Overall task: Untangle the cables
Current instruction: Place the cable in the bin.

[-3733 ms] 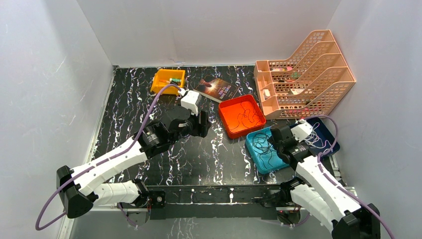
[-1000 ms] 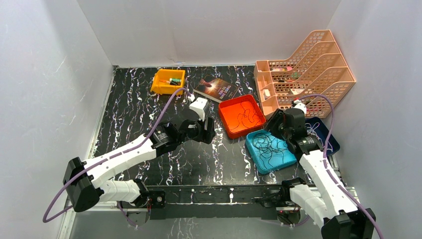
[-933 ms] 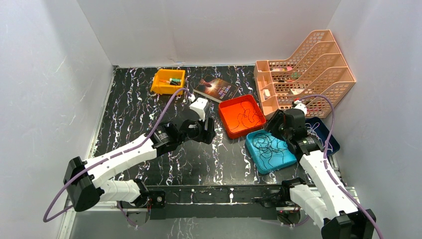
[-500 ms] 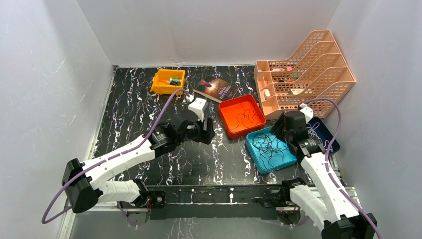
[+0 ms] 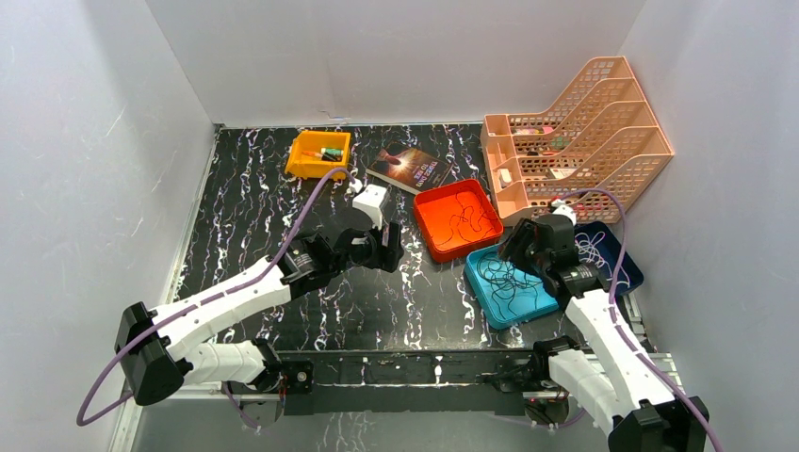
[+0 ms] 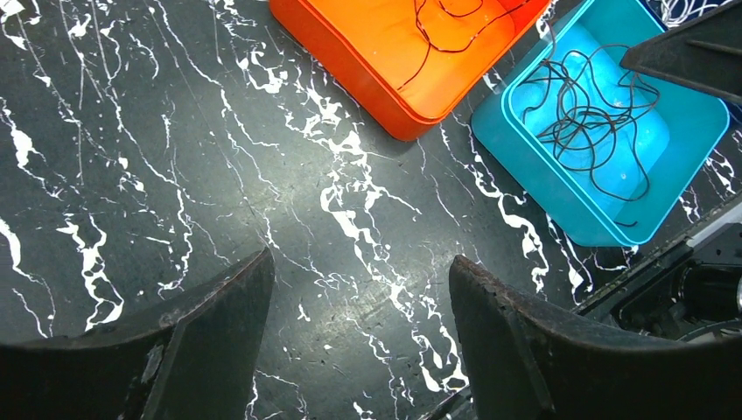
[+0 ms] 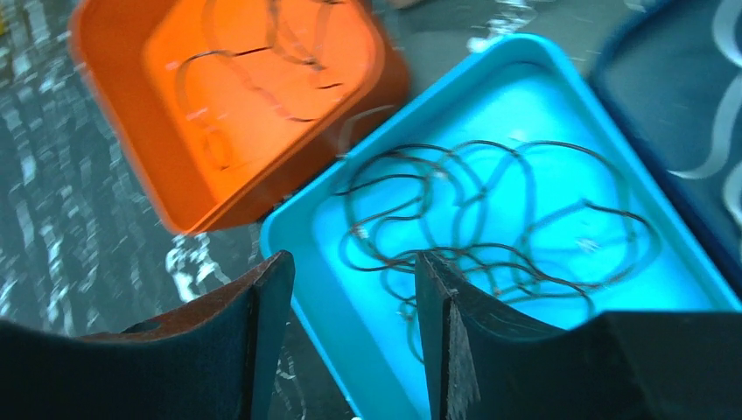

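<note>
Top camera first: whole layout here and nowhere else. Can see the dark tangle (image 5: 509, 280) in the teal tray (image 5: 495, 315) at front right. Also a lone dark cord (image 5: 462, 218) looped in the orange tray (image 5: 433, 240) just behind and left of it, plus a whitish cord (image 5: 592, 250) in the dark blue tray (image 5: 628, 273) on the teal one's right. Only up here: yellow bin (image 5: 303, 168), book (image 5: 409, 168) and peach file rack (image 5: 575, 141) along the back. Found the left gripper (image 5: 388, 252) over bare table (image 5: 236, 217) just left of the orange tray, and the right gripper (image 5: 513, 252) over the teal tray's far side. Can't read either set of jaws from this height, too small and dark.

Left wrist: settles that one. Jaws spread wide, nothing but marble table between them. Catches the orange tray's near corner and the teal tray with its tangle at upper right, well clear of the fingers. Orange tray cut off at the top edge, blue tray down to a sliver in the corner.

Right wrist: jaws apart here too, nothing pinched. Looking at teal tray floor and some tangle loops through the gap. Pretty blurry, so no telling how many cords in that knot. Whitish cord just a pale curve at the right edge.
</note>
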You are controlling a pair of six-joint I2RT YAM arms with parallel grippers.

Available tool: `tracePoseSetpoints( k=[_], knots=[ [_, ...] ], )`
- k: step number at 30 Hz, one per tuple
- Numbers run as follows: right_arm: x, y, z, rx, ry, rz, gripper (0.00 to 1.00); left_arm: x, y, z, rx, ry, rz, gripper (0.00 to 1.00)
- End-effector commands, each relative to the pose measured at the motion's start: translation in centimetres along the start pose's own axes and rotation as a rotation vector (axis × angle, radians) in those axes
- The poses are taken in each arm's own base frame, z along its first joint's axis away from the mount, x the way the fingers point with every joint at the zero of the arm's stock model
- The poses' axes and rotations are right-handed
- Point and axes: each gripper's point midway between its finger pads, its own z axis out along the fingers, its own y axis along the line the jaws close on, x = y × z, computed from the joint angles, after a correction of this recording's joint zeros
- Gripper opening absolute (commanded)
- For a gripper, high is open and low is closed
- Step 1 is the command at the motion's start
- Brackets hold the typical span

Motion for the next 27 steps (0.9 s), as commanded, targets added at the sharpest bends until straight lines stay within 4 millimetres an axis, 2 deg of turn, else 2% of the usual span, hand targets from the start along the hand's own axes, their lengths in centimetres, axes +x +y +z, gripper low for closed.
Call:
tracePoseSetpoints(
  k=[1, 3, 10, 12, 15, 18, 27],
  knots=[
    [-1.6, 6.2, -1.7, -0.350, -0.052, -0.110, 0.62, -1.5, 0.7, -0.8, -0.040, -0.040, 0.007, 0.72],
    [-1.7, 6.4, -1.7, -0.360, -0.056, -0.137, 0.62, -1.5, 0.9, -0.9, -0.049, -0.045, 0.007, 0.72],
    [-0.8, 8.1, -0.7, -0.463, -0.014, -0.170, 0.40, -0.9, 1.3, -0.9, -0.056, -0.050, -0.007, 0.72],
    [-0.6, 7.3, 0.5, -0.394, 0.007, -0.128, 0.40, -0.8, 1.4, -1.0, -0.057, -0.048, -0.005, 0.72],
    [-0.7, 4.8, 2.2, -0.225, 0.021, -0.071, 0.45, -0.6, 1.6, -1.2, -0.058, -0.049, -0.005, 0.72],
    [-0.5, 2.8, 3.2, -0.106, 0.018, -0.029, 0.45, -0.4, 1.6, -1.3, -0.052, -0.048, -0.008, 0.73],
    [-1.0, 2.3, 4.4, -0.084, -0.051, 0.036, 0.45, 0.0, 1.4, -1.4, -0.039, -0.041, -0.022, 0.73]
  ],
)
